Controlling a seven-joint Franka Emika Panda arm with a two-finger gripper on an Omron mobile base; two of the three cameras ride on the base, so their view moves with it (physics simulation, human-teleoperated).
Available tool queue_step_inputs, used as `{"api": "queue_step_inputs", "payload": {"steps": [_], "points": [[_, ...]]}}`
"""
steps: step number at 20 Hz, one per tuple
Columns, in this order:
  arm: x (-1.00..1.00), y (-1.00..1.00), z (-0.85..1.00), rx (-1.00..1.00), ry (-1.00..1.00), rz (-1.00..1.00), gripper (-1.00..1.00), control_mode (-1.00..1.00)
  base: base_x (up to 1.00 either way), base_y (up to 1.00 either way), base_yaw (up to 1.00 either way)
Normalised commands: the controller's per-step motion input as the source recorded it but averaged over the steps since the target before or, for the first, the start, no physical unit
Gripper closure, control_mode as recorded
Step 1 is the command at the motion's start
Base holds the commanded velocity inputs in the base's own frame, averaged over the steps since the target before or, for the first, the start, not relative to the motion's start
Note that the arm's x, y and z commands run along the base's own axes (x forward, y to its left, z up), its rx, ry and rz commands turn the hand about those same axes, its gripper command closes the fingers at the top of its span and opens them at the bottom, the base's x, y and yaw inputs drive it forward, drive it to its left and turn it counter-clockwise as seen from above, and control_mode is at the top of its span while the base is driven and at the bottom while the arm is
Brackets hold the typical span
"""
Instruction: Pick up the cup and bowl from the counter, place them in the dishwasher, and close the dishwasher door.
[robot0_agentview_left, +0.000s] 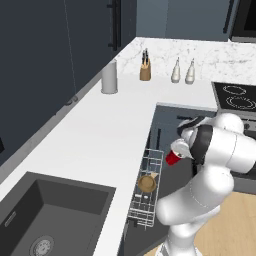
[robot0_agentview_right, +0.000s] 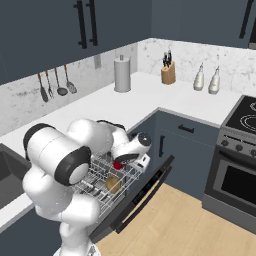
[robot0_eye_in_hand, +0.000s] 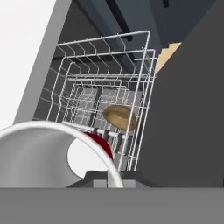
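My gripper is shut on the red cup, holding it tilted just above the far end of the dishwasher's pulled-out white wire rack. In the hand view the cup looms close, its white rim and inside facing the camera. The tan-brown bowl lies inside the rack, nearer the base than the cup; it also shows as bowl and bowl. The dishwasher door hangs open, folded down below the rack. The white counter runs along the left.
A grey canister, a knife block and two bottles stand at the counter's back corner. A dark sink lies near left. A stove with its oven stands to the right of the dishwasher.
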Motion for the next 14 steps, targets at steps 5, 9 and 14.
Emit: {"api": "queue_step_inputs", "payload": {"steps": [5,9,14], "points": [[0.55,-0.01,-0.03,0.0,0.05,0.06,1.0,-1.0,0.0,0.0,0.0],[0.42,0.0,-0.17,0.0,0.0,0.14,1.0,-1.0,0.0,0.0,0.0],[0.41,0.0,-0.33,0.0,0.0,0.15,1.0,-1.0,0.0,0.0,0.0]]}}
